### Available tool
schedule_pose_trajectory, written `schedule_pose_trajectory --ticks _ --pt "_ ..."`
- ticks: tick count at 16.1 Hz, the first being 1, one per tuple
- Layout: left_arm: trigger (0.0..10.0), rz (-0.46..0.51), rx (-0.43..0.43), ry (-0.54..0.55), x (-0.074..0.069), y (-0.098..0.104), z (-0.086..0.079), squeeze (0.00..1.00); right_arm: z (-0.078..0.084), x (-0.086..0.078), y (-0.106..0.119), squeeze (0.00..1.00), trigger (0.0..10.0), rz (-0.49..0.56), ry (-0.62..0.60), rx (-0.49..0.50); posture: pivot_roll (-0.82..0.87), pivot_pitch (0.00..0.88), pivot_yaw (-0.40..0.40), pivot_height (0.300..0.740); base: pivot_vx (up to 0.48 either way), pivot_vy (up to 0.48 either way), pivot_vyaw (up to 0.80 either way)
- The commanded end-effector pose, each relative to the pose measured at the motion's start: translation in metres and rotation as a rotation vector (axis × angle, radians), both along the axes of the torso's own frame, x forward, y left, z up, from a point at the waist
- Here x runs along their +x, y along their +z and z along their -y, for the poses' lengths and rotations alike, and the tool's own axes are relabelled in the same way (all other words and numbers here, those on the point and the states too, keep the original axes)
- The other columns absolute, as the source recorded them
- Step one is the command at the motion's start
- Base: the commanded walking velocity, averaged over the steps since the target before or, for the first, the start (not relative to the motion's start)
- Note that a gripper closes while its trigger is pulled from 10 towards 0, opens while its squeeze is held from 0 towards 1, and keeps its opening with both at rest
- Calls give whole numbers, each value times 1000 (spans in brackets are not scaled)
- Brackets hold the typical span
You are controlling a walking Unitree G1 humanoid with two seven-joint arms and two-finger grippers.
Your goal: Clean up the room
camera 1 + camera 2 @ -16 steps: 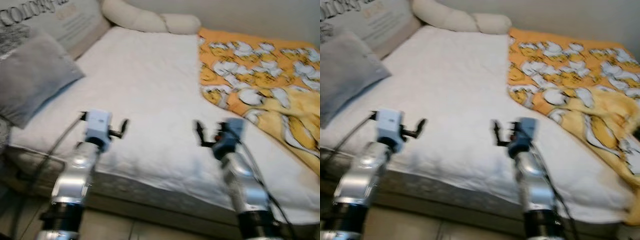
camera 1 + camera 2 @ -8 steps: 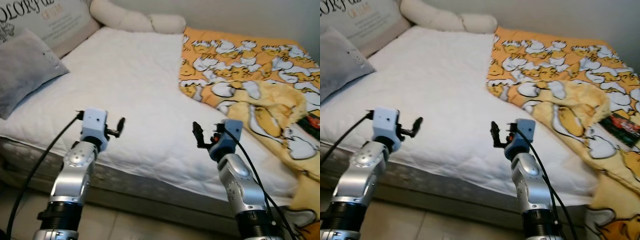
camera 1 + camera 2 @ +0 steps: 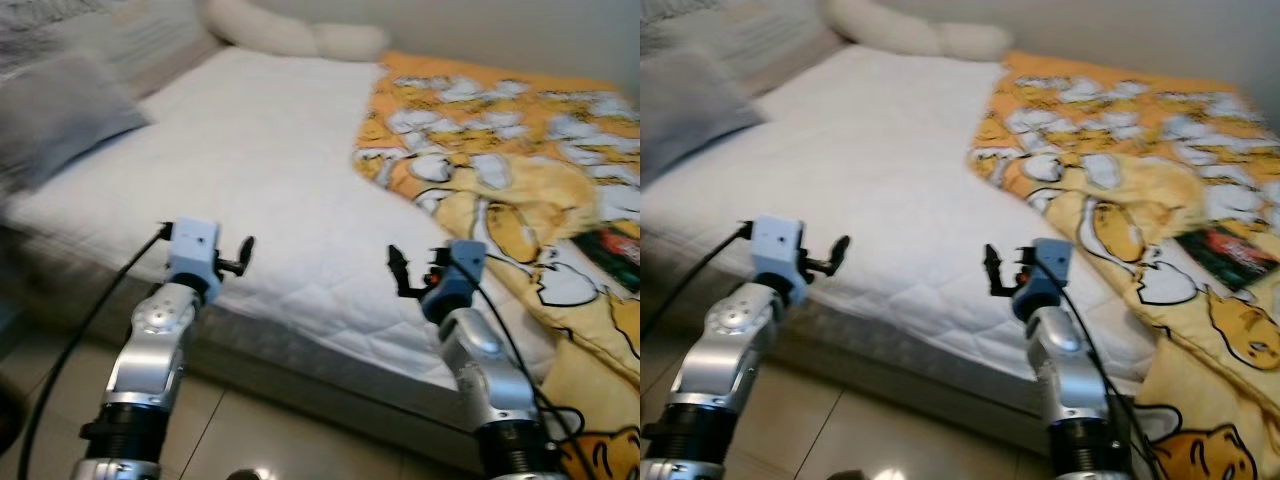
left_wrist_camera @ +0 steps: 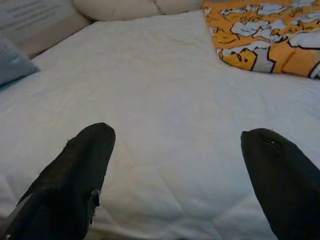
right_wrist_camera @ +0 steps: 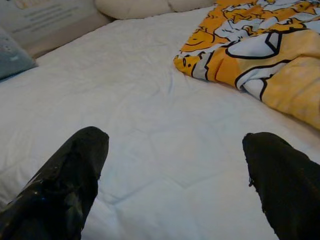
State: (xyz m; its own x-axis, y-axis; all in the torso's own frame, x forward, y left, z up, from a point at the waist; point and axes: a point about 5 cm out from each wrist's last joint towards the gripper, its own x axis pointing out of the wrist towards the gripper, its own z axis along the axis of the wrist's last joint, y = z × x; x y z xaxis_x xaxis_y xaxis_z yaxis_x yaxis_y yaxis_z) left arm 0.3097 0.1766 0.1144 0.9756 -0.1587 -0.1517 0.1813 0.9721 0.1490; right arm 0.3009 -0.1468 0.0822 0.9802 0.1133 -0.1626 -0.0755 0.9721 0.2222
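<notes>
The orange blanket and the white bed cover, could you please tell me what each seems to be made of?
The orange blanket looks like soft, matte fleece or plush: it bunches in thick, rounded folds, with a printed cartoon pattern. The white bed cover seems to be quilted cotton-like fabric, matte, with faint stitched diamond lines.

no text can be read; faint grey lettering is seen on a cushion [image 5: 47,20] at the head of the bed, too blurred to be made out.

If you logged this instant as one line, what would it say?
left gripper: open, empty, before bed edge | right gripper: open, empty | blanket: rumpled on white mattress | dark packet: on blanket
</notes>
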Motion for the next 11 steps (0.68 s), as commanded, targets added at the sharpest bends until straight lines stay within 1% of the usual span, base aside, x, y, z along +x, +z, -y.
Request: schedule_pose_trajectory --ticks 1,6,7,11 --pt "10000 2 14 -2 0 1 0 1000 2 2 1 1000 10000 -4 -9 3 -15 0 -16 740 0 -311 763" --pt "10000 -2 12 -4 -1 0 1 1000 1 0 0 1000 10000 -6 -2 -1 -19 0 -14 740 0 -307 751" --pt "10000 -4 11 -3 -1 -1 1 1000 2 -1 -1 1000 10000 -10 0 -6 -19 0 -15 740 0 -311 400" --pt "10000 -6 12 -6 -2 -2 1 1000 3 -1 -3 1000 10000 -17 -7 -10 -20 0 -12 740 0 -308 0"
